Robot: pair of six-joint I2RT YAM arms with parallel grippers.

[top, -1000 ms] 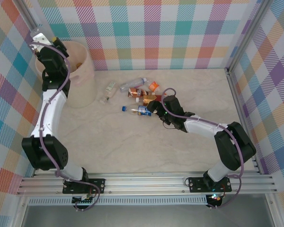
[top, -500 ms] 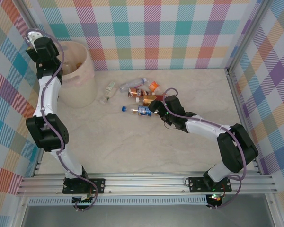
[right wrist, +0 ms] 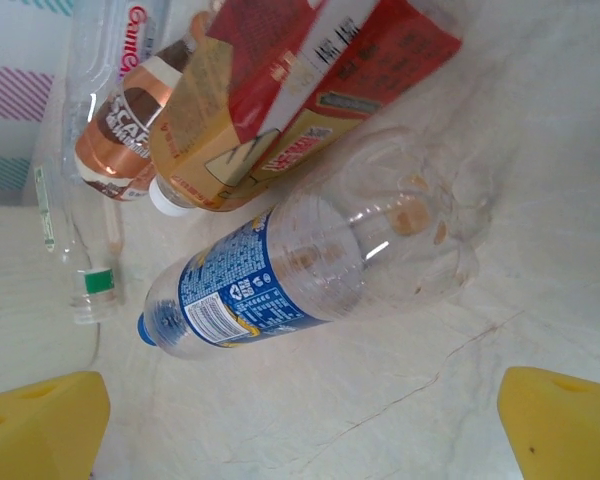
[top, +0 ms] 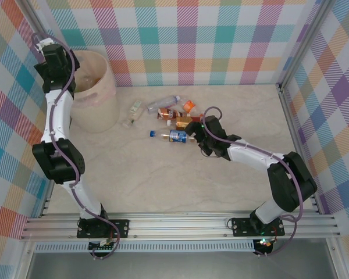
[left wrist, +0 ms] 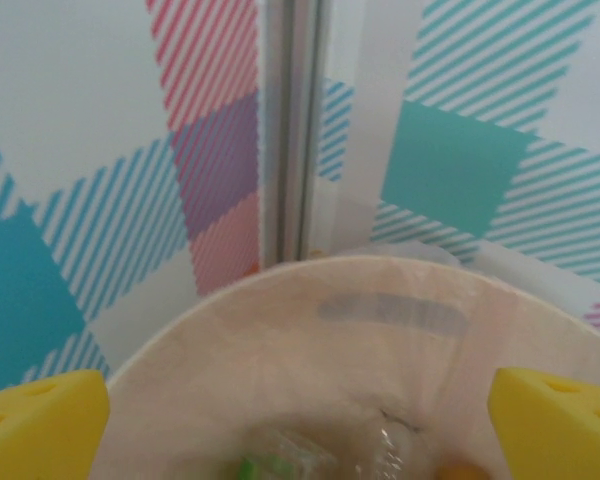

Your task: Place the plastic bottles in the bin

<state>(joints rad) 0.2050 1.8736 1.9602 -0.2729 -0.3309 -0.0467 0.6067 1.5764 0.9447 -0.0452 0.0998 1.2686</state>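
The pale pink bin (top: 99, 93) stands at the far left. My left gripper (top: 59, 72) hangs over its left rim, open with nothing between the yellow fingertips (left wrist: 40, 420). Inside the bin (left wrist: 380, 340) lie plastic bottles (left wrist: 280, 462), blurred. More plastic bottles (top: 174, 111) are heaped mid-table. A blue-label bottle (top: 173, 136) lies on its side just left of my right gripper (top: 193, 133). In the right wrist view this bottle (right wrist: 310, 270) lies ahead of the open right gripper (right wrist: 300, 440), apart from both fingertips (right wrist: 565, 420).
Behind the blue-label bottle lie a red-and-orange-label bottle (right wrist: 280, 90), a brown-label bottle (right wrist: 120, 120) and a clear one with a green ring (right wrist: 90, 285). One clear bottle lies between heap and bin. Checked walls enclose the table.
My left gripper has opened wide and the left arm has swung from above the bin toward its left rim. My right gripper has stayed almost in place beside the blue-label bottle.
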